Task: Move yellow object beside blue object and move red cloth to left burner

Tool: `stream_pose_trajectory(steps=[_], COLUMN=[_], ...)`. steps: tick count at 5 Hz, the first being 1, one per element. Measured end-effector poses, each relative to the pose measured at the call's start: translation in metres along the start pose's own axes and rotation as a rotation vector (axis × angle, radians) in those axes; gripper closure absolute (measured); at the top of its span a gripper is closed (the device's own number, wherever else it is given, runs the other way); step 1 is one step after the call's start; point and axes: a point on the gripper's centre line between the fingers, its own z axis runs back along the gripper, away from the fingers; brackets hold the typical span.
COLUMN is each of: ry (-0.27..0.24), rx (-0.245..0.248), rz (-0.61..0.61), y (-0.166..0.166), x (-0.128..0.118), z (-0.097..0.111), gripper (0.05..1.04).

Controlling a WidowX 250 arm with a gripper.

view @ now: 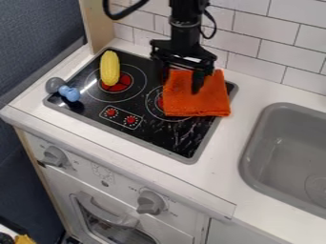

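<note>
The black gripper (pixel 181 80) hangs over the upper part of the orange-red cloth (pixel 197 101), its two fingers apart, one near the cloth's upper left edge and one over its middle. The cloth lies spread over the right burner and the stove's right side, covering much of that burner. A yellow corn cob (pixel 109 68) lies lengthwise on the left burner (pixel 125 83), hiding part of it. Left of the corn, a blue object (pixel 70 93) with a rounded grey end sits at the stove's left edge, apart from the corn.
The black stove top (pixel 181 138) has a raised grey rim and two small red control marks. A grey sink (pixel 286 157) is set in the counter at the right. White tiles stand behind, and a wooden panel (pixel 98 24) rises at the back left.
</note>
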Motion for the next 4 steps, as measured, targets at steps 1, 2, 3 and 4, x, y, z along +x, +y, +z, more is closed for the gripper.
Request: stream_pose_trajectory(steps=[1,2,3,4], ry=[0.001,0.019,0.017,0.015], rx=[-0.004,-0.019,0.006,0.008], rz=[-0.019,-0.044,-0.040,0.013], y=[-0.002,-0.004,0.000,0.015], x=[0.006,0.006,0.007,0.005], z=[-0.007,-0.021,-0.023,-0.024], gripper=[0.083,0.083,0.083,0.083])
